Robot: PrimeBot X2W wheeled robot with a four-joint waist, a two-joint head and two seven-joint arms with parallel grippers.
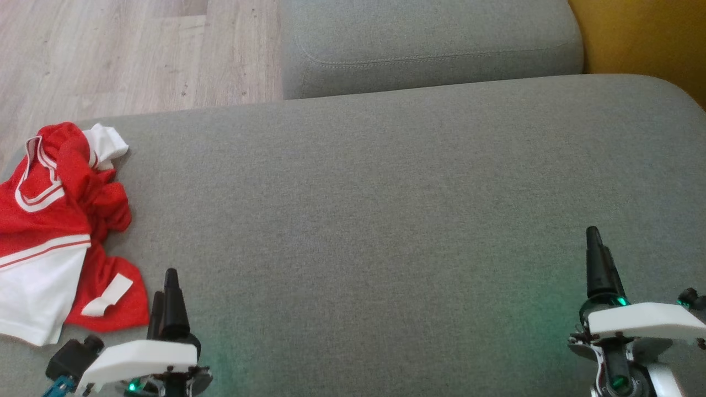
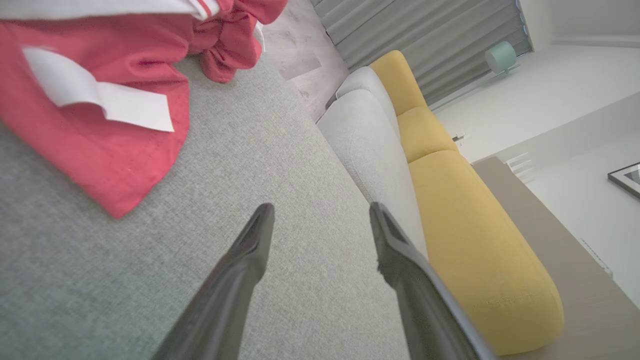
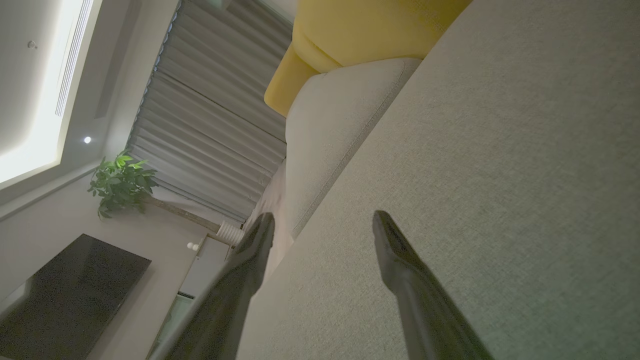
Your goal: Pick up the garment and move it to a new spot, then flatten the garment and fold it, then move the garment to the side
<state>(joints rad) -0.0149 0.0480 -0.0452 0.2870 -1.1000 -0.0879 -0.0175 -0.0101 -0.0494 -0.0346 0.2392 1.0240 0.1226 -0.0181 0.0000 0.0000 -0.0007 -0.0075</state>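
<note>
Red-and-white garment [image 1: 55,209] lies crumpled just beside left gripper [image 2: 321,207]; right gripper [image 3: 324,215] well apart; both jaws spread.

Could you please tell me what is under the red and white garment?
The garment lies crumpled on the grey cushion, which shows bare along its right side. Whether anything else sits beneath its folds is hidden by the cloth.

The garment [image 1: 52,220] is coloured red with white panels and stripes; the sofa cushion [image 1: 386,220] is grey, the neighbouring cushion [image 2: 465,225] yellow.
</note>
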